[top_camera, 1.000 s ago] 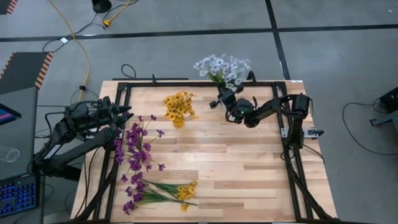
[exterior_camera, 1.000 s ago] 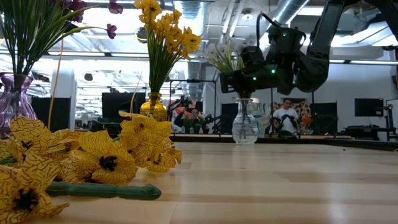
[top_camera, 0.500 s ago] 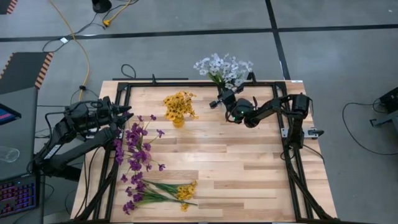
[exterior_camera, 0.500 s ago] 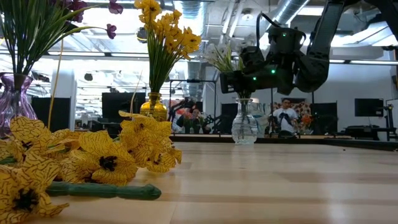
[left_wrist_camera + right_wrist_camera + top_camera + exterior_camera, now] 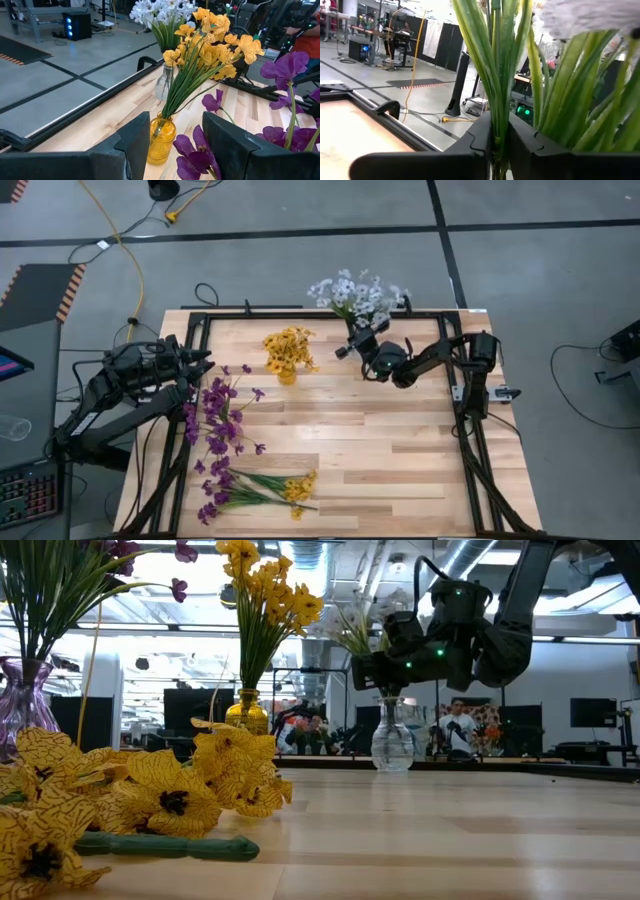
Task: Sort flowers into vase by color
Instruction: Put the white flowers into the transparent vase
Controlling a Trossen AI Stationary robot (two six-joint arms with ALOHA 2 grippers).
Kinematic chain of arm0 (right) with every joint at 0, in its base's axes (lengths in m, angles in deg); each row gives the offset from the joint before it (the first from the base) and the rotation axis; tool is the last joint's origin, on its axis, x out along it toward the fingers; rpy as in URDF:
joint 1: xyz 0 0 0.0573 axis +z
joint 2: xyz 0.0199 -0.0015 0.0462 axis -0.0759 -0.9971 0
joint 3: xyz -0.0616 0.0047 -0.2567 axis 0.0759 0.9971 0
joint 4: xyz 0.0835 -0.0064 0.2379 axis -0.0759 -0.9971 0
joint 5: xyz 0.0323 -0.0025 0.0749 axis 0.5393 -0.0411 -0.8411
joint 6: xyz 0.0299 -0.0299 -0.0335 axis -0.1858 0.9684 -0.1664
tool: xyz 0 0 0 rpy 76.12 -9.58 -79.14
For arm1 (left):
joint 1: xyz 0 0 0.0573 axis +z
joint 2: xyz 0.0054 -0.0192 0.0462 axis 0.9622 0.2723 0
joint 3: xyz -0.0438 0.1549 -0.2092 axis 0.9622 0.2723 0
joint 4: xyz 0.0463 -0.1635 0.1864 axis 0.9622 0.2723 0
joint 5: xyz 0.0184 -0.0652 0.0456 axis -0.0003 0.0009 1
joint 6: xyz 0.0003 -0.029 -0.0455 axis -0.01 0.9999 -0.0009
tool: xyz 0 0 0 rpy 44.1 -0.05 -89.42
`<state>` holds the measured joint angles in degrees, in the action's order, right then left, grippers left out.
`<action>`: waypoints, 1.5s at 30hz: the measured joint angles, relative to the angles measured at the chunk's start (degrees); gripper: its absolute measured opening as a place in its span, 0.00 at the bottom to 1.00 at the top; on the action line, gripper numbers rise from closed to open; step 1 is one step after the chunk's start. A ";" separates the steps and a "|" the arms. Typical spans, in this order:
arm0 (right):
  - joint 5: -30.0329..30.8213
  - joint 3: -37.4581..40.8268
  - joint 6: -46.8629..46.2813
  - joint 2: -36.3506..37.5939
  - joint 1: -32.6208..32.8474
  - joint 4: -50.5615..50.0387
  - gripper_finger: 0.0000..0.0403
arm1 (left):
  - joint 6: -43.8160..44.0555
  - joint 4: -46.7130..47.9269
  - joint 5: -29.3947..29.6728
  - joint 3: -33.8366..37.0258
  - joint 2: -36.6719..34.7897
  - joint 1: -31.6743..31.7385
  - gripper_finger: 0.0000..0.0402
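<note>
- Nearest the low camera I see loose yellow flowers (image 5: pixel 150 795) lying on the bench (image 5: pixel 380 450), with a bunch of loose purple flowers (image 5: pixel 222 488) beside them at the near left corner.
- Further in on the left, a purple spray (image 5: pixel 218 420) stands in a purple vase (image 5: pixel 22 700).
- My left gripper (image 5: pixel 200 362) hangs at the left edge by the purple spray. In its wrist view the fingers (image 5: pixel 137 137) stand spread with nothing between them.
- Mid-bench, toward the far side, the yellow bunch (image 5: pixel 288 348) stands upright in a yellow vase (image 5: pixel 161 145).
- At the far edge, right of centre, the white flowers (image 5: pixel 357 292) sit in a clear vase (image 5: pixel 392 740).
- My right gripper (image 5: pixel 352 343) is at the white flowers' stems, just above the clear vase's mouth.
- The right wrist view shows the fingers (image 5: pixel 480 135) close together with green stems (image 5: pixel 497 85) in the narrow gap; they pinch the stems, though I cannot tell how firmly.
- Behind the bench, a person (image 5: pixel 458 725) sits in the room.
</note>
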<state>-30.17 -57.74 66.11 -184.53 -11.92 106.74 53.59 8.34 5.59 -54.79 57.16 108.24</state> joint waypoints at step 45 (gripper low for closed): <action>0.21 -0.04 0.04 0.00 2.41 -1.01 0.60 | -0.02 -0.01 -0.02 0.00 0.00 0.00 0.42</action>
<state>-29.97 -57.78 66.16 -184.53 -9.50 105.73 53.57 8.34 5.57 -54.79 57.16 108.24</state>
